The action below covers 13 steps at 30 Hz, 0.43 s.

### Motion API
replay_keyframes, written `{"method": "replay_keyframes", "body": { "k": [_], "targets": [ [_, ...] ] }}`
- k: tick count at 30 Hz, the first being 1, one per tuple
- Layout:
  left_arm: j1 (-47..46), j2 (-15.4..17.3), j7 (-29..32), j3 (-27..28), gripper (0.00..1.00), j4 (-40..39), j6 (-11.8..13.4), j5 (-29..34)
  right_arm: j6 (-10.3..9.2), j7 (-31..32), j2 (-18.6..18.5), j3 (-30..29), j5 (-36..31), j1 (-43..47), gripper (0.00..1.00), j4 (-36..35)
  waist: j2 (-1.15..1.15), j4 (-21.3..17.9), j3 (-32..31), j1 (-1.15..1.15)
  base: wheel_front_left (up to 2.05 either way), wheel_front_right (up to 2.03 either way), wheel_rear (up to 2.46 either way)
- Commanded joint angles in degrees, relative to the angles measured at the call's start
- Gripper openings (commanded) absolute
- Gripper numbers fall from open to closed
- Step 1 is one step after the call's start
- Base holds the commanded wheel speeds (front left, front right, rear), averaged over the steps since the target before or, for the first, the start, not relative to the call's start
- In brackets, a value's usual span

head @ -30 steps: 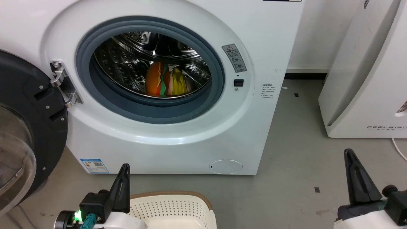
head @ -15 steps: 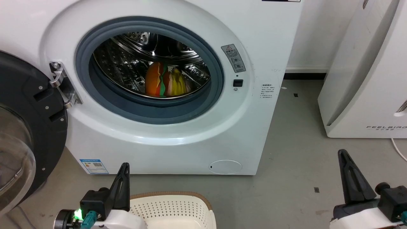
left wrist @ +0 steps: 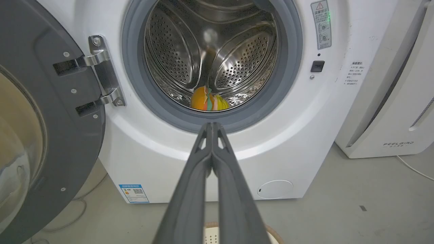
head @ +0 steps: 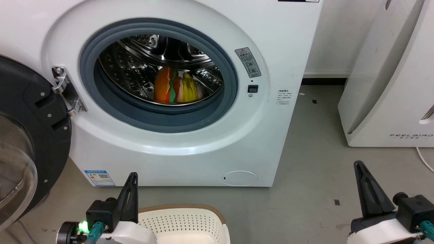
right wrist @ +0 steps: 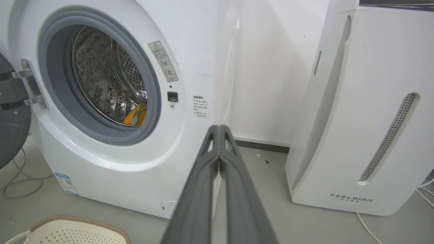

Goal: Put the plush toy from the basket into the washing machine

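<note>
The left gripper (left wrist: 212,124) has its two fingers (left wrist: 190,193) pressed flat together from base to tip, holding nothing and touching nothing. They point at the front of the washing machine (head: 169,145) just under its round opening. The right gripper (right wrist: 219,127) is closed the same way and is also empty. Its fingers (right wrist: 200,196) point at the machine's right front corner.

In the head view both grippers sit low and edge-on. The left one is at the left end of the basket's far rim and the right one is over bare floor (head: 315,189), well apart from it.

The plush toy (head: 174,88) lies at the bottom of the steel drum (head: 135,67), behind the grey gasket (head: 162,120). The head view shows its orange part with red and green stripes and its yellow body. The left wrist view looks straight into the drum, where the toy is small and low. The right wrist view sees it at an angle, partly hidden by the gasket. That view also shows the basket's brown rim and a handle at the lower left.

The door (head: 23,135) hangs open to the left on its hinge. A white appliance (head: 390,84) stands to the right of the machine.
</note>
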Motion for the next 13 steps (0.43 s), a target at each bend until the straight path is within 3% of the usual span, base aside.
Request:
{"method": "replay_keyframes", "body": {
  "k": [1,13],
  "targets": [
    [-0.54,-0.37,0.25,0.47,0.0,-0.42,-0.53,0.68,-0.03,0.28,0.0,0.31,-0.43,-0.82,0.0,0.33,0.0,-0.01,-0.01,0.0,0.0,0.0,0.0],
    [-0.66,-1.13,1.65,1.47,0.0,-0.98,-1.14,1.99,-0.03,1.69,0.0,1.07,-0.63,-1.23,0.0,1.05,0.0,-0.14,-0.08,0.0,0.0,0.0,0.0]
  ]
}}
